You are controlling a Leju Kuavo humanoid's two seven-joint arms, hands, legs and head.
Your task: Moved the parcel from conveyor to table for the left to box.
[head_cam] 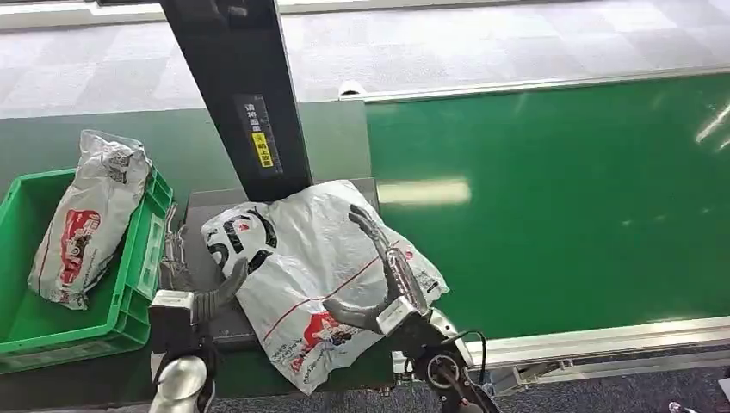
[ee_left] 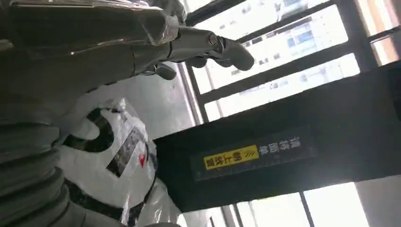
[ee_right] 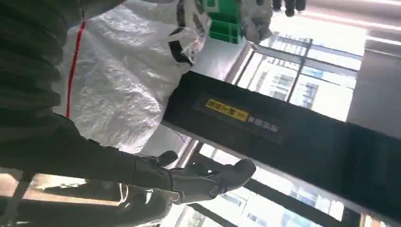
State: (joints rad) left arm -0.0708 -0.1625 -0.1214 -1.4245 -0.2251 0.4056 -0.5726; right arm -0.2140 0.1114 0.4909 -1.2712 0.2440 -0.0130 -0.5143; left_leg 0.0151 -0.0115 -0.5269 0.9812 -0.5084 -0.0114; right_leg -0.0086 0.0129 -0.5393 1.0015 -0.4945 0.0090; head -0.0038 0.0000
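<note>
Head view: white plastic parcel (head_cam: 318, 271) with black and red print, lying crumpled on a small grey desk (head_cam: 200, 206) at the end of the green conveyor (head_cam: 551, 198), between both hands. Right hand (head_cam: 387, 275) laid on the parcel's right side, fingers (head_cam: 370, 225) stretched along its top, thumb underneath near the red print; clamped on the parcel. Left hand (head_cam: 202, 301) at the parcel's left edge, thumb touching the bag; fingers mostly hidden, so grip or mere contact cannot tell. Black post (head_cam: 245, 95) with yellow label upright behind the parcel. Green crate (head_cam: 129, 284) to the left, holding a second white bag (head_cam: 86, 215) leaning against its wall. Left wrist view: grey hand (ee_left: 71, 52) close up, fingers (ee_left: 222, 45) extended, parcel (ee_left: 113, 156) beside the ribbed cover, black post (ee_left: 283, 151) alongside. Right wrist view: dark fingers (ee_right: 208, 179) curved beneath the parcel (ee_right: 127, 80), black post (ee_right: 283, 137) and a corner of the green crate (ee_right: 227, 23) beyond.
</note>
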